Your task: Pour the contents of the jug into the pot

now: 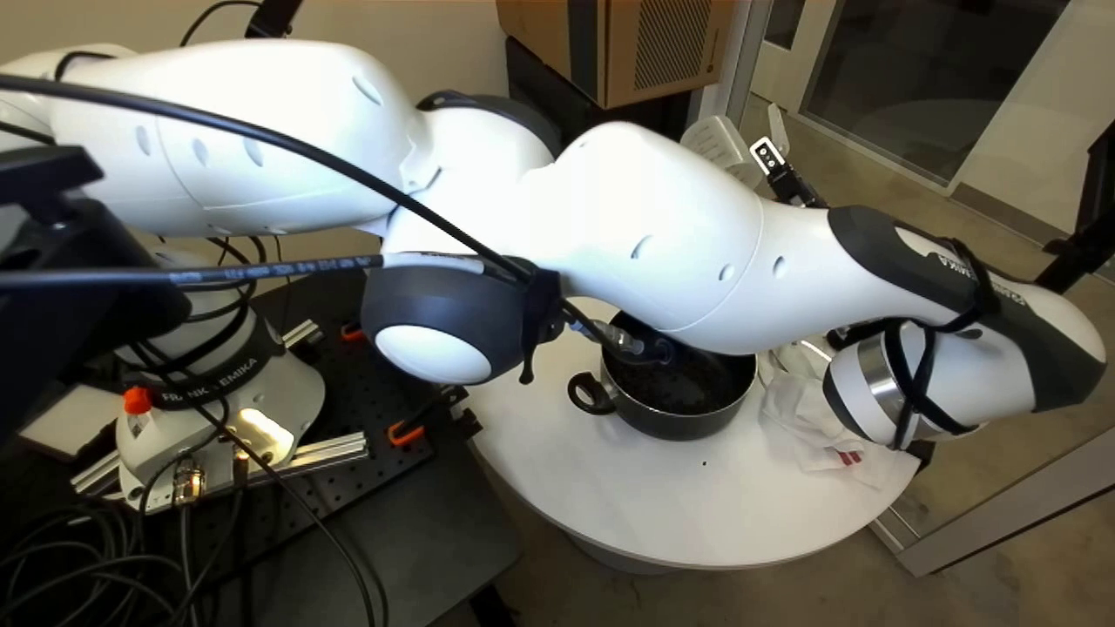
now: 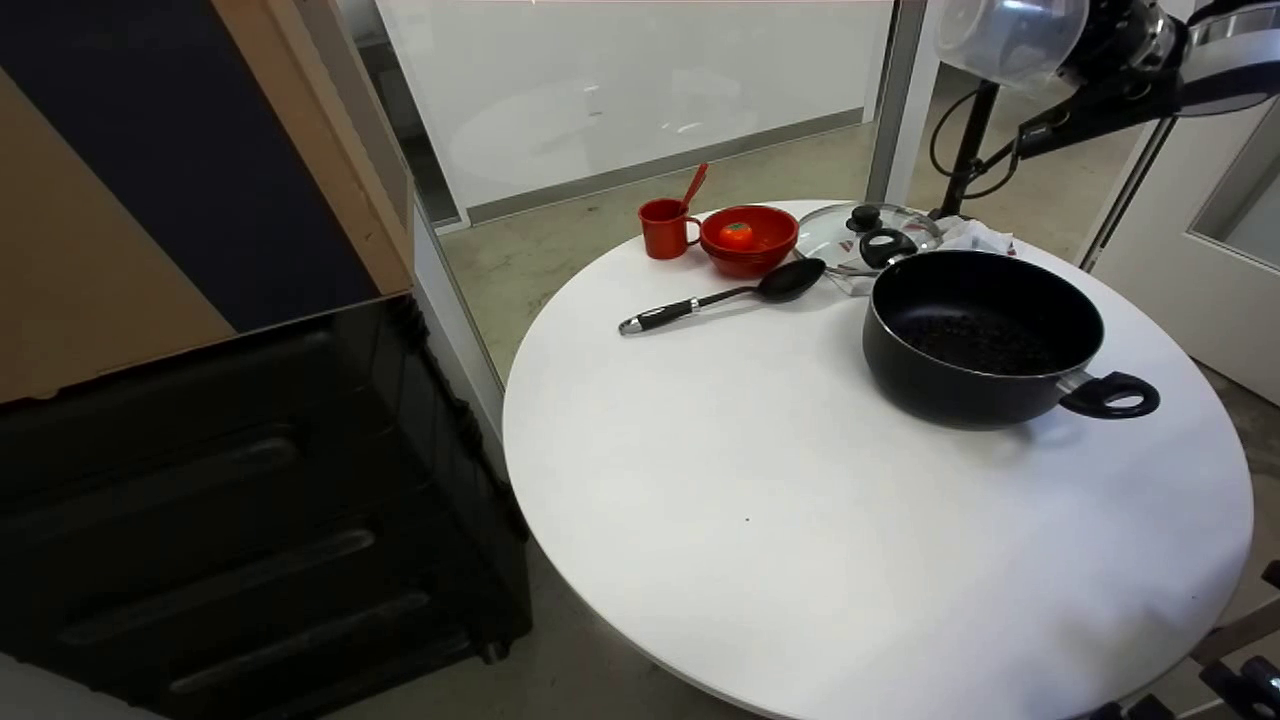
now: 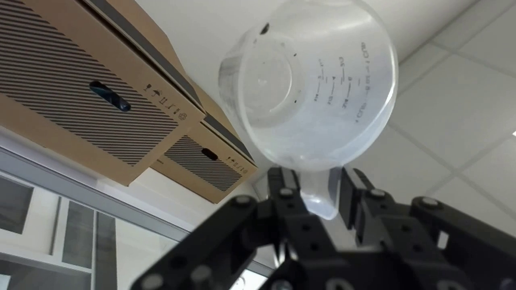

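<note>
Up higher than the round white table [image 2: 700, 450], the gripper [image 3: 316, 181] grasps the clear jug [image 3: 318, 88]

Largest is the white robot arm [image 1: 679, 235], stretched across much of an exterior view. Next comes the table, visible in both exterior views. Two cardboard boxes [image 3: 76, 72] show in the wrist view. The wide black pot [image 2: 940, 388] stands upright on the table, a looped handle at either side, and in an exterior view the arm hides part of it. Near the pot lie a crumpled white cloth [image 1: 806, 422] and, knob up, a glass lid [image 2: 828, 228]. The jug, printed with measuring marks, is in the air, apart from the pot, with the gripper clenched on its handle and its mouth facing the wrist view; I cannot tell whether it is over the table. Nested red bowls [image 2: 742, 264] stand close to the table's edge, just beside a black serving spoon [image 2: 725, 296] and a red mug [image 2: 663, 232] holding a red utensil [image 2: 695, 184]. A tomato [image 2: 736, 236] sits in the upper bowl. Smallest are the dark pieces [image 2: 975, 340] on the pot's floor and the dark specks [image 3: 264, 28] on the jug.
</note>
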